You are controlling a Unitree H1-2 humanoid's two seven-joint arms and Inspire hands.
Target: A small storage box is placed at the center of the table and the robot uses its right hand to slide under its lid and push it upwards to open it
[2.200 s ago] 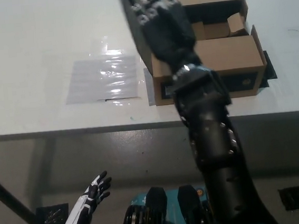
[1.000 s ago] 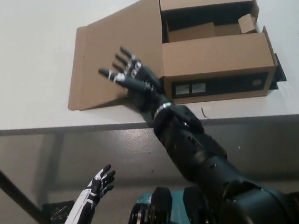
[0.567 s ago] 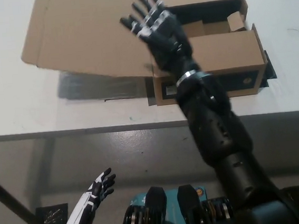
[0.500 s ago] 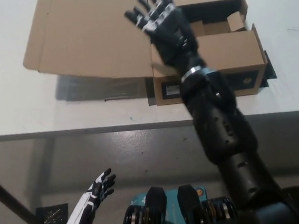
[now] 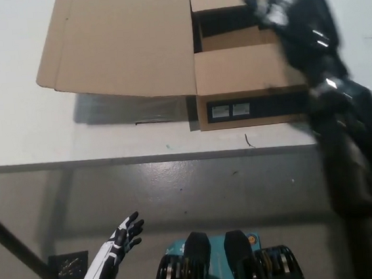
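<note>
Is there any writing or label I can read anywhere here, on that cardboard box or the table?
Two small white labels on the dark front strip of the cardboard box: print too small and blurred to read.
Open lid: no writing visible.
Table: no text, only small marks.

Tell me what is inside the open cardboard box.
Inside the cardboard box, only a dark cavity and a folded cardboard inner flap show. A front panel and the blurred black right hand cover the rest, so any contents cannot be seen. The lid is swung out left.
</note>
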